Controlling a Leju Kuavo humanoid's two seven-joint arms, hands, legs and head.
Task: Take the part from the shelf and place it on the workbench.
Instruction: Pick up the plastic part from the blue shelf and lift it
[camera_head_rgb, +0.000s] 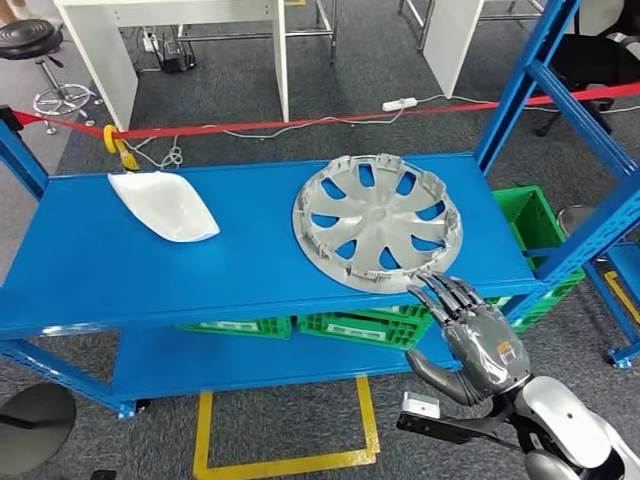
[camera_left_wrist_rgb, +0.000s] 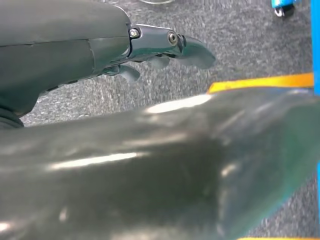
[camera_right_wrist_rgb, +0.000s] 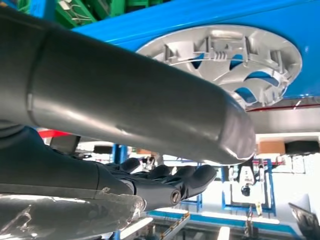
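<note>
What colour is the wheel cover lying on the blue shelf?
Silver-grey. The wheel cover shows best in the head view, its spokes letting the blue shelf show through.

The robot's right arm (camera_head_rgb: 573, 425) enters from the lower right of the head view, its silver forearm angled up and to the left. The right hand (camera_head_rgb: 474, 340) is raised with its dark fingers (camera_head_rgb: 441, 293) stretched forward and slightly apart, the thumb (camera_head_rgb: 434, 375) held out to the side, holding nothing. In the left wrist view, the left hand (camera_left_wrist_rgb: 113, 47) holds nothing, its fingers extended above grey carpet.
</note>
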